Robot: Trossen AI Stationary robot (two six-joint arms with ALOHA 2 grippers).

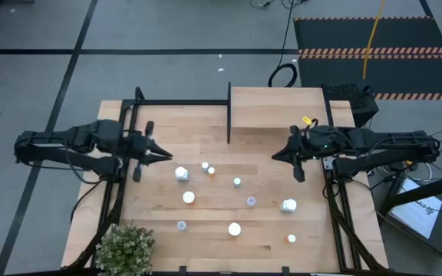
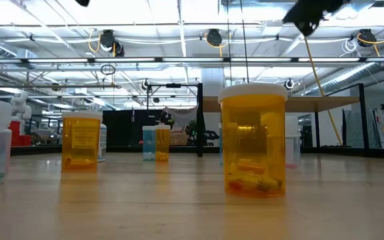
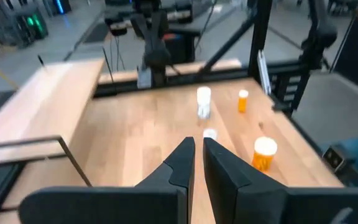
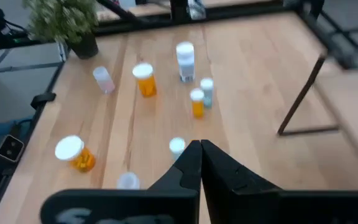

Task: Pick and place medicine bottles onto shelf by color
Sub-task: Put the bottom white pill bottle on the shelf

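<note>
Nearby, potted plant (image 1: 125,247) (table's corner) — medicine bottles (image 1: 235,228) scattered beside.

So the high cam sits way above and looks straight down on the whole table (image 1: 206,230), both arms included. The low one is parked right at table-top level, looking flat across the wood into the room, super close to one big orange bottle (image 2: 254,140). Each wrist cam rides on its arm and looks out past its own dark fingers (image 3: 179,163) across the table toward the other arm. The right wrist cam sees the potted plant (image 4: 61,22) at the corner, which the high view shares too.
</note>
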